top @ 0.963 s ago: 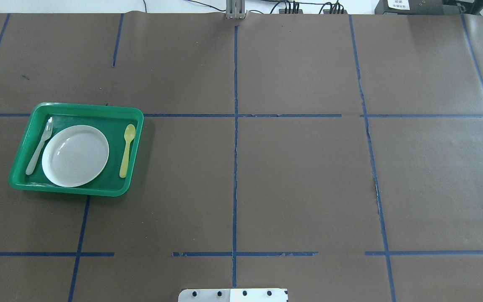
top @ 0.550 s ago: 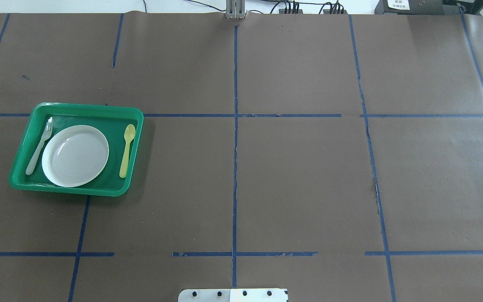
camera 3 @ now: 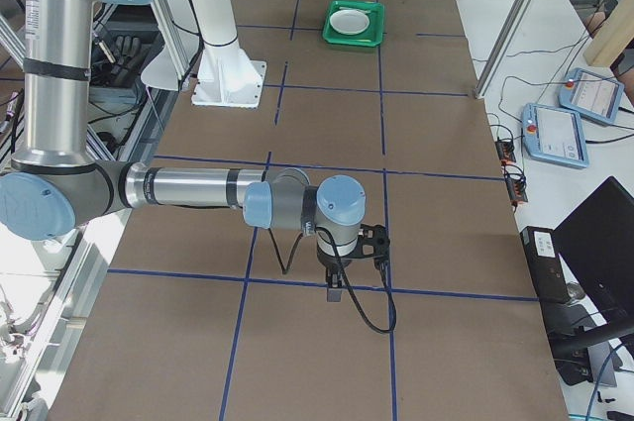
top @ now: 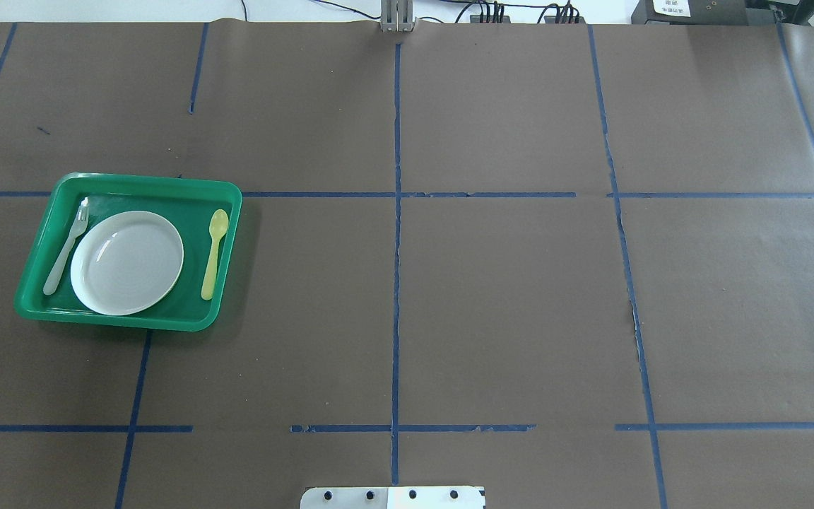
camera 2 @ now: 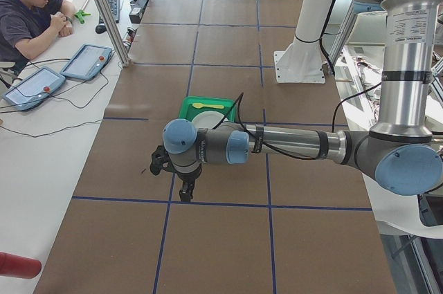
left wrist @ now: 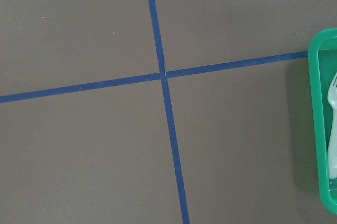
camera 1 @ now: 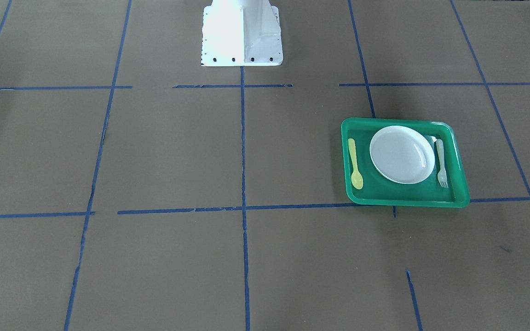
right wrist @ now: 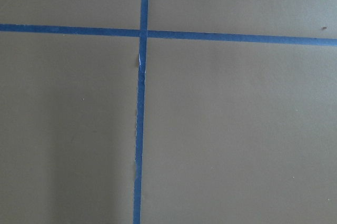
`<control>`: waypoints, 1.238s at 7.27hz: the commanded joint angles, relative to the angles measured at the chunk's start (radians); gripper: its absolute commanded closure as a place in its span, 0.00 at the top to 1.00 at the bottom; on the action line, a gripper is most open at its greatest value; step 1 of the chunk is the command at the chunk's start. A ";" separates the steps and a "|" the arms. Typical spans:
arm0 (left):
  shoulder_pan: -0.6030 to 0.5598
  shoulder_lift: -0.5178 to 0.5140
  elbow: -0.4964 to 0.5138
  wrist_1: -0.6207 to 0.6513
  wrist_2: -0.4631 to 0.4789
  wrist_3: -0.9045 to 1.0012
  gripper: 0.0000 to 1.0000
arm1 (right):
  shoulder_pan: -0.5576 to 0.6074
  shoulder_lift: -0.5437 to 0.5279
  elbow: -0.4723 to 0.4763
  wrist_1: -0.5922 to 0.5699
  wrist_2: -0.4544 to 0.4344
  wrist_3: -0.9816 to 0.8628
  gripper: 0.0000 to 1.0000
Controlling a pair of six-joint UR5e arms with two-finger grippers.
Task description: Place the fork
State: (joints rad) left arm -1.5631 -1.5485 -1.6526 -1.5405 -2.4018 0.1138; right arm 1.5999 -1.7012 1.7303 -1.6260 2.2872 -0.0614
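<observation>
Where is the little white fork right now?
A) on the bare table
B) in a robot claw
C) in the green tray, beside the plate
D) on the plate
C: the fork lies inside the green tray beside the white plate, opposite the yellow spoon.

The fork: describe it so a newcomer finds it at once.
In the overhead view, a green rectangular plastic tray sits at left. Left of its round white plate lies the pale translucent plastic fork; unlike the yellow plastic spoon opposite, it has tines.
</observation>
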 commanded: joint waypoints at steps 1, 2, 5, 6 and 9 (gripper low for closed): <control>-0.006 0.007 0.004 0.000 0.041 0.000 1.00 | 0.000 0.000 -0.001 0.000 0.000 0.000 1.00; -0.015 0.008 0.004 0.002 0.073 0.000 1.00 | 0.000 0.000 0.000 0.000 0.000 0.000 1.00; -0.020 0.031 0.004 0.002 0.073 0.001 1.00 | 0.000 0.000 0.000 0.000 0.000 0.000 1.00; -0.020 0.042 0.004 0.002 0.072 0.001 1.00 | 0.000 0.000 0.000 0.000 0.000 0.000 1.00; -0.026 0.044 0.004 0.002 0.073 0.001 1.00 | 0.000 0.000 0.000 0.000 0.000 0.002 1.00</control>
State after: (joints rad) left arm -1.5862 -1.5056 -1.6491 -1.5386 -2.3298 0.1150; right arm 1.5999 -1.7012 1.7303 -1.6260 2.2872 -0.0611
